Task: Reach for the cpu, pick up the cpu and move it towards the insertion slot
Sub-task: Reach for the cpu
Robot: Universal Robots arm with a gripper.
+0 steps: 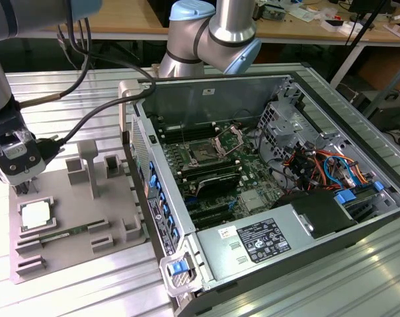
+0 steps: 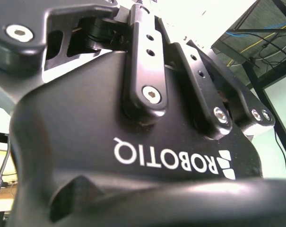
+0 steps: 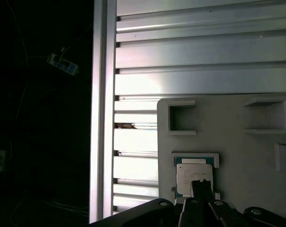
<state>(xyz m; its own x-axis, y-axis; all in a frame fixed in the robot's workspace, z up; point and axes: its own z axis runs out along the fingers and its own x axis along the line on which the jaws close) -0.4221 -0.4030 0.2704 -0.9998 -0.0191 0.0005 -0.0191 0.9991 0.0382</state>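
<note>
The slatted aluminium table (image 1: 87, 290) carries an open computer case (image 1: 206, 99) on the exterior view's right. The insertion slot (image 1: 203, 153) sits on the case's green board, well apart from the grey tray (image 1: 71, 198). The cpu (image 1: 36, 214) lies flat in a recess near the tray's edge on the exterior view's left, with bare slats beyond. The gripper (image 1: 20, 181) hangs close over it; I cannot tell whether it is open or closed.

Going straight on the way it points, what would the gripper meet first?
Most likely the cpu, seated in the tray: in the first wrist view the gripper points at it. Depth is unclear.
</note>
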